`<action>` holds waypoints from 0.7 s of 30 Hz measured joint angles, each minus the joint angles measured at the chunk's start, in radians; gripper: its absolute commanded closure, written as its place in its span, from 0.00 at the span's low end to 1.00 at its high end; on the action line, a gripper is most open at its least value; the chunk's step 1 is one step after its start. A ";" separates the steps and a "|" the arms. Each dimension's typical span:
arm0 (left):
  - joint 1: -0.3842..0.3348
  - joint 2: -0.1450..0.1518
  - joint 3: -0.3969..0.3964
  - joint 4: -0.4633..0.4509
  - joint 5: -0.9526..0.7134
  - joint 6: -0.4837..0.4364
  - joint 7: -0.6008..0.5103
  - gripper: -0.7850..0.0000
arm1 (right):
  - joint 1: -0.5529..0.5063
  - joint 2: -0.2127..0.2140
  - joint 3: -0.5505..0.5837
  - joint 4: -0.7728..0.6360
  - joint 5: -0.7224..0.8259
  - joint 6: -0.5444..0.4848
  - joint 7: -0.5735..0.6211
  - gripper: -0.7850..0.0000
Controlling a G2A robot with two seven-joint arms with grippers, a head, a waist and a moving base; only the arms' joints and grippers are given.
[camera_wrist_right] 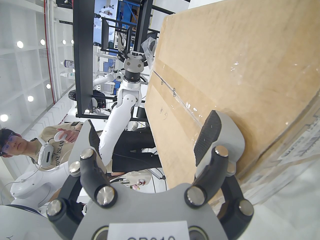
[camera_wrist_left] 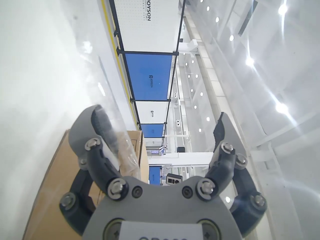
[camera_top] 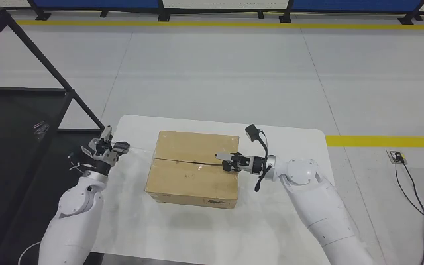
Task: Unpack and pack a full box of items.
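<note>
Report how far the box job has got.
Done: nothing clearly. The brown cardboard box sits shut, its flaps meeting along the centre seam. In hand: the right end effector, open, is over that seam. The left end effector, open, is off the box's end with crumpled clear film against one finger, possibly peeled tape. Left: opening, unpacking, repacking.
</note>
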 measured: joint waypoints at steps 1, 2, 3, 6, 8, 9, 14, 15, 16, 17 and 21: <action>0.013 0.002 -0.006 -0.024 0.009 -0.006 0.007 0.00 | 0.000 0.000 0.000 0.000 0.000 0.000 0.000 0.00; 0.031 0.004 -0.015 -0.057 0.023 -0.012 0.018 0.00 | 0.000 0.000 0.000 0.000 0.000 0.000 0.000 0.00; 0.045 0.005 -0.021 -0.081 0.032 -0.015 0.027 0.00 | 0.000 0.000 0.000 0.000 0.000 0.000 0.000 0.00; 0.087 0.010 -0.040 -0.161 0.060 -0.022 0.053 0.00 | 0.000 0.000 0.000 0.000 0.000 0.000 0.000 0.00; 0.114 0.012 -0.052 -0.215 0.076 -0.023 0.066 0.00 | 0.000 0.000 0.000 0.000 0.000 0.000 0.000 0.00; 0.125 0.013 -0.057 -0.236 0.084 -0.023 0.073 0.00 | 0.000 0.000 0.000 0.000 0.000 0.000 0.000 0.00; 0.171 0.016 -0.078 -0.334 0.134 -0.019 0.113 0.00 | 0.000 0.000 0.000 0.000 0.000 0.000 0.000 0.00; 0.178 0.016 -0.081 -0.349 0.140 -0.018 0.119 0.00 | 0.000 0.000 0.000 0.000 0.000 0.000 0.000 0.00; 0.184 0.016 -0.084 -0.364 0.145 -0.017 0.124 0.00 | 0.000 0.000 0.000 0.000 0.000 0.000 0.000 0.00; 0.192 0.017 -0.088 -0.381 0.149 -0.013 0.129 0.00 | 0.000 0.000 0.000 0.000 0.000 0.000 0.000 0.00; 0.208 0.017 -0.098 -0.427 0.165 -0.003 0.137 0.00 | 0.000 0.000 0.000 0.000 0.000 0.000 0.000 0.00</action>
